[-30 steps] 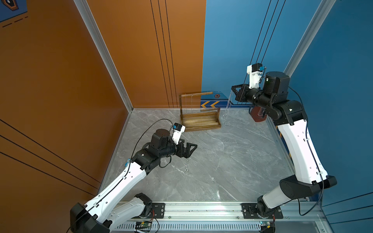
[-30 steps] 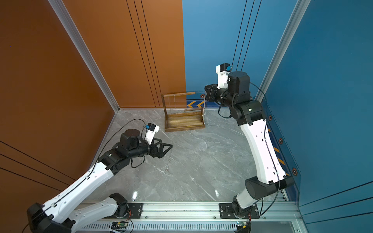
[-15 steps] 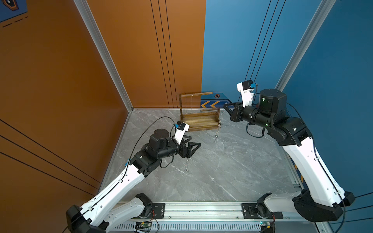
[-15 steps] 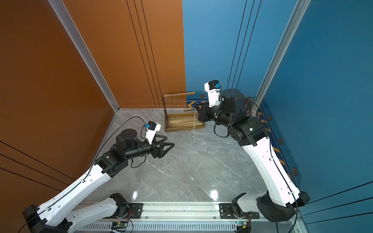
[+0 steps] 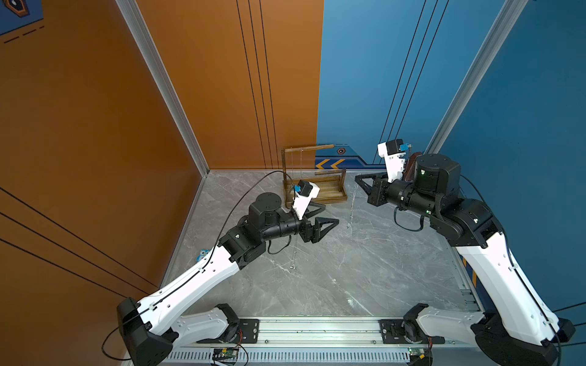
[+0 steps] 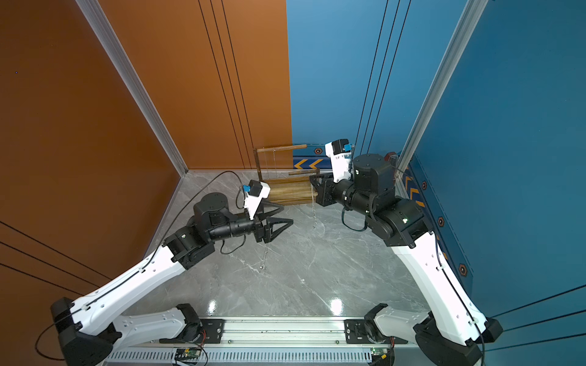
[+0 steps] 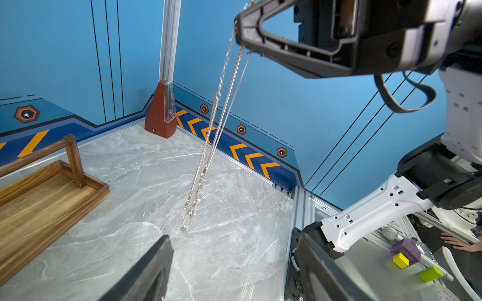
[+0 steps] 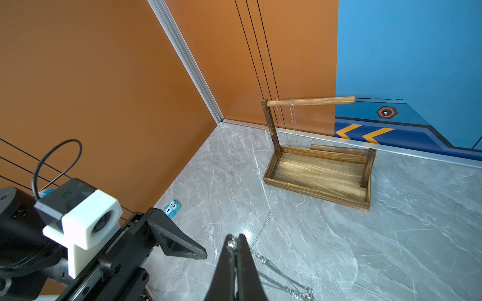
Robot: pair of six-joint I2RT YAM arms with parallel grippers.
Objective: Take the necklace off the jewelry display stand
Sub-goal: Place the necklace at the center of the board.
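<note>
The floor of the cell is a grey marble-patterned slab [image 5: 364,269], glossy enough to throw back the lights. The jewelry display stand [image 8: 318,177] sits on it by its wooden tray base, close to the back wall. A red-brown metronome [image 7: 160,112] stands in the far right corner. A small blue owl figure [image 8: 172,208] rests against the orange side wall. A thin chain [image 5: 294,256] appears to lie stretched out on the slab near the middle.
</note>
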